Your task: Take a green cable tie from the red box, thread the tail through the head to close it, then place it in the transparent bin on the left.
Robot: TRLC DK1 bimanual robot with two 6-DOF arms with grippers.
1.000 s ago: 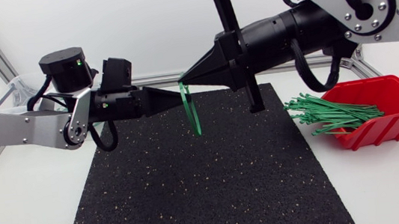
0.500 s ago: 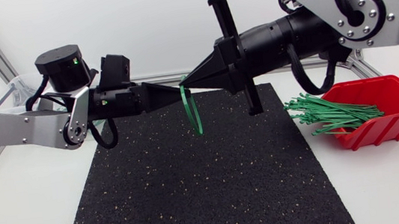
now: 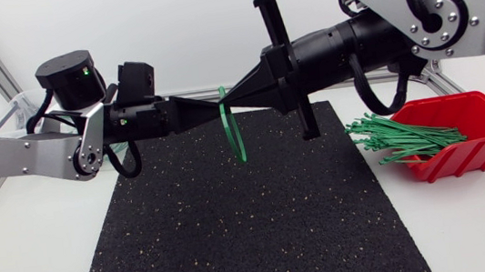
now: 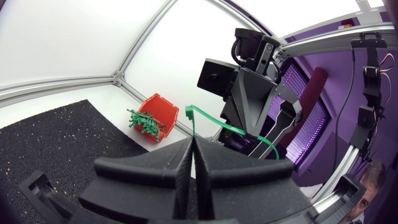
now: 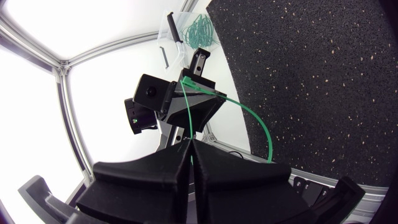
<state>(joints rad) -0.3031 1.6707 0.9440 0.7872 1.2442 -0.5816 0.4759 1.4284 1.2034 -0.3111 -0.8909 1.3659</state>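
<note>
Upper left in the head view, the left arm (image 3: 25, 159) hides most of the transparent bin (image 3: 11, 116), and the green cable tie (image 3: 234, 135) has its head end showing just beyond the closed jaws of the left gripper (image 3: 214, 113) and right gripper (image 3: 226, 103).

text: none legible | labels, brands: none readable | numbers, signs: none readable | views checked: head, left wrist, right wrist
</note>
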